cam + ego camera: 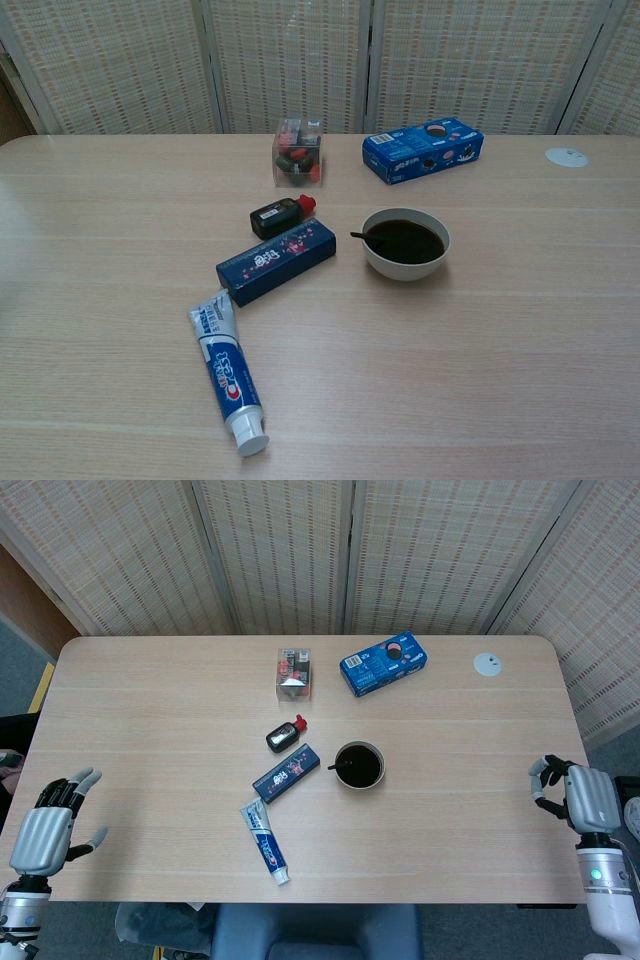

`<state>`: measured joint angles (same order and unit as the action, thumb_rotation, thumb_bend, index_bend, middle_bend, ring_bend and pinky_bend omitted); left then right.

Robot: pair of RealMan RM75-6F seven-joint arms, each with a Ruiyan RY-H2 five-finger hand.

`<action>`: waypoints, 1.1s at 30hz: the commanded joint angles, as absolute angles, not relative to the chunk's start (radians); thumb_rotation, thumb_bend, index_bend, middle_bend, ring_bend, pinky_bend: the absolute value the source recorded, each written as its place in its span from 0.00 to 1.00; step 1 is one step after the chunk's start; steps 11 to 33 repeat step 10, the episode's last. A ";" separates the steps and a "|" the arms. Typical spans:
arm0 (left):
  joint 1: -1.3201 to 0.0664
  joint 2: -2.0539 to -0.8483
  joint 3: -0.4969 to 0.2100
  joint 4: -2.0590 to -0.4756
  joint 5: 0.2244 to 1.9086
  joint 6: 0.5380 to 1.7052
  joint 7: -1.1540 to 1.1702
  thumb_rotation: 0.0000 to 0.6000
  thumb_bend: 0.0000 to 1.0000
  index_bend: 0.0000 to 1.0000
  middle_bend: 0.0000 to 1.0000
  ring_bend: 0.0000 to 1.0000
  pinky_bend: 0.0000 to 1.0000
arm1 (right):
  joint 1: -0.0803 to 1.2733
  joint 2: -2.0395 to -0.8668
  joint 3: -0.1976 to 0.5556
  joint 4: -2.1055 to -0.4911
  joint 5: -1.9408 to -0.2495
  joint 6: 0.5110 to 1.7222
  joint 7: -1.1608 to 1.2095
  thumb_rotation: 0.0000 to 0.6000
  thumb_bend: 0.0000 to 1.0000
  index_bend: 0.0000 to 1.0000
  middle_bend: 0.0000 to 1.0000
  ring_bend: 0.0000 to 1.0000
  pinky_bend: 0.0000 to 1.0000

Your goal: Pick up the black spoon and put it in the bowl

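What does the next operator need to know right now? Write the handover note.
Left hand: open, fingers spread, over the table's near left corner, holding nothing.
Right hand: fingers curled in, empty, at the table's right edge.
Black spoon: in the bowl, handle tip over the left rim.
Bowl: mid-table, right of the dark blue box.
Done: spoon is in the bowl.
Left: apparently nothing.

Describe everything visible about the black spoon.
The thin black spoon lies inside the round white bowl near the table's middle. Only its slim handle shows clearly, resting on the rim's left side, tip poking just past it. Its other end disappears against the bowl's dark inside. Neither hand touches it.
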<state>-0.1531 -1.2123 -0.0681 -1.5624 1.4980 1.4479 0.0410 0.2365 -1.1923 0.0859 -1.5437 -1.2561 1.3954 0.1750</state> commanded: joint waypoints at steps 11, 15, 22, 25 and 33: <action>-0.160 -1.213 -0.069 -1.583 1.498 1.447 0.062 1.00 0.24 0.13 0.13 0.18 0.14 | 0.093 -1.158 0.026 -1.607 -1.343 1.525 0.179 1.00 0.47 0.52 0.61 0.52 0.75; -0.160 -1.213 -0.069 -1.583 1.498 1.447 0.062 1.00 0.24 0.13 0.13 0.18 0.14 | 0.093 -1.158 0.026 -1.607 -1.343 1.525 0.179 1.00 0.47 0.52 0.61 0.52 0.75; -0.160 -1.213 -0.069 -1.583 1.498 1.447 0.062 1.00 0.24 0.13 0.13 0.18 0.14 | 0.093 -1.158 0.026 -1.607 -1.343 1.525 0.179 1.00 0.47 0.52 0.61 0.52 0.75; -0.160 -1.213 -0.069 -1.583 1.498 1.447 0.062 1.00 0.24 0.13 0.13 0.18 0.14 | 0.093 -1.158 0.026 -1.607 -1.343 1.525 0.179 1.00 0.47 0.52 0.61 0.52 0.75; -0.160 -1.213 -0.069 -1.583 1.498 1.447 0.062 1.00 0.24 0.13 0.13 0.18 0.14 | 0.093 -1.158 0.026 -1.607 -1.343 1.525 0.179 1.00 0.47 0.52 0.61 0.52 0.75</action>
